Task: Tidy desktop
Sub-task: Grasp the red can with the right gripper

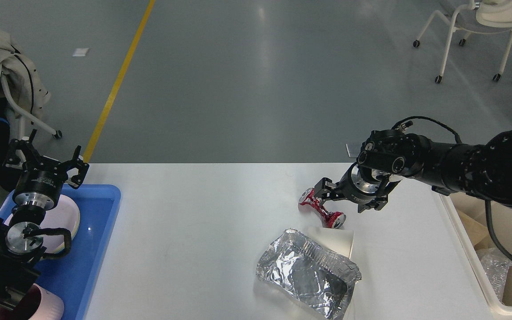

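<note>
right gripper (337,192): low, spread wide beside crushed red can (322,207) | left gripper (46,161): raised, spread

Crushed red can (322,208) sits centre-right; below it, crumpled foil tray (308,272) overlaps a white card (338,240) — blue tray (88,249) far left, cream bin (482,275) far right.

1. My right arm (482,171) hides part of the bin (489,291) at lower right.
2. The foil tray (309,273) covers most of the white card (338,240).
3. The pink cup (45,306) is cut off at lower left.
</note>
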